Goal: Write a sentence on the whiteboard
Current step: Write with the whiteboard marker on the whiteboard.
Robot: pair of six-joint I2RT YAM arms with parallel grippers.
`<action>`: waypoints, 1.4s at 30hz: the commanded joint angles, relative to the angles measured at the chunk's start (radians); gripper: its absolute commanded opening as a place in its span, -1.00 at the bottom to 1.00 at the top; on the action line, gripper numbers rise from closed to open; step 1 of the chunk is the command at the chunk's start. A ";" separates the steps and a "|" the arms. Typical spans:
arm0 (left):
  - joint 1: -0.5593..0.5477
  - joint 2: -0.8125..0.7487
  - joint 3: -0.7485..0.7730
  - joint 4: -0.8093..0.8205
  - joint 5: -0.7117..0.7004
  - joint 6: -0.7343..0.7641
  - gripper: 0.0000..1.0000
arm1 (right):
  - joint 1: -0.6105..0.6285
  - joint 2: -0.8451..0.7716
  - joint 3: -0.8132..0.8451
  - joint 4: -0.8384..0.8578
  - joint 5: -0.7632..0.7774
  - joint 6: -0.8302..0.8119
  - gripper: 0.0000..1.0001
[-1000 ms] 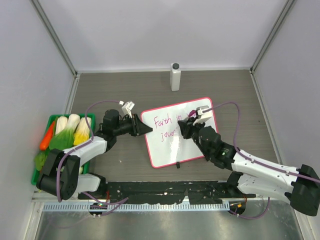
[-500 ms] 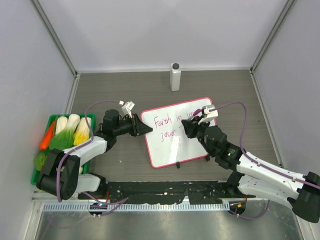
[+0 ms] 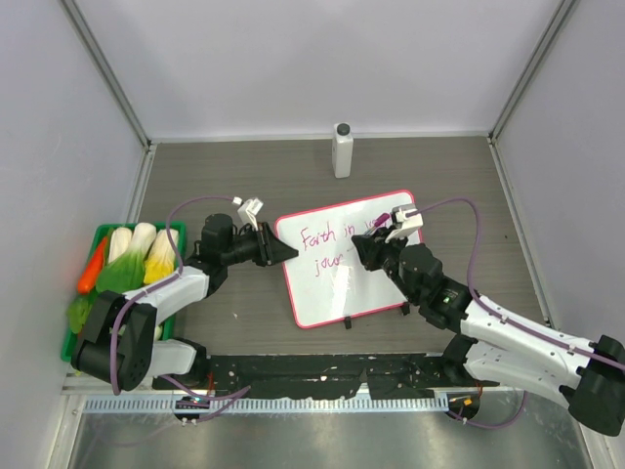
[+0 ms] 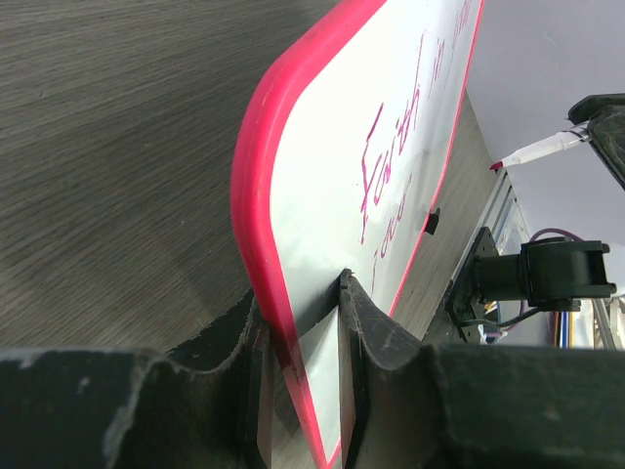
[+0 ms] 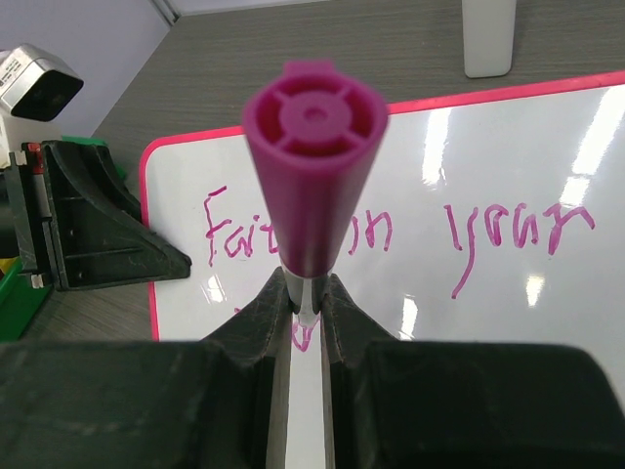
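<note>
**Pen over the second line, board pinned at its left edge**

Top view first: the white rectangular whiteboard with the thin pink-red frame (image 3: 322,283) lies tilted mid-table, in the same spot as a second ago. The left gripper (image 3: 281,253) hasn't budged either, and is nipped onto the board's left edge. The right gripper (image 3: 366,246) has slid a touch back to the left since half a second ago and hangs over the pink cursive sentence (image 3: 327,249). A white bottle (image 3: 342,149) stands behind the board, and a green tray of vegetables (image 3: 98,234) sits far left.

Left wrist now: the left gripper (image 4: 305,332) has its jaws closed tight on the whiteboard's (image 4: 410,117) red rim. The sentence (image 4: 391,176) runs away up the board, and the pen tip (image 4: 537,149) pokes in from the right.

Right wrist: the right gripper (image 5: 305,293) is clamped hard on a magenta marker (image 5: 312,147) pointing down at the whiteboard (image 5: 508,293). The sentence (image 5: 391,234) reads "Faith in your" on top; the lower line is mostly hidden.
</note>
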 commanded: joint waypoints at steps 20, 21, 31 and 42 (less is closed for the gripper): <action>0.001 0.023 -0.016 -0.061 -0.252 0.186 -1.00 | -0.004 0.015 -0.020 0.068 -0.036 -0.014 -0.97; 0.001 0.024 -0.016 -0.061 -0.256 0.188 -1.00 | -0.004 0.017 -0.018 0.068 -0.036 -0.017 -0.97; 0.000 0.029 -0.013 -0.063 -0.249 0.188 -1.00 | -0.004 0.057 -0.009 0.088 -0.021 -0.018 -0.98; 0.000 0.027 -0.011 -0.064 -0.246 0.189 -1.00 | -0.004 0.135 0.008 0.102 0.027 -0.005 -0.97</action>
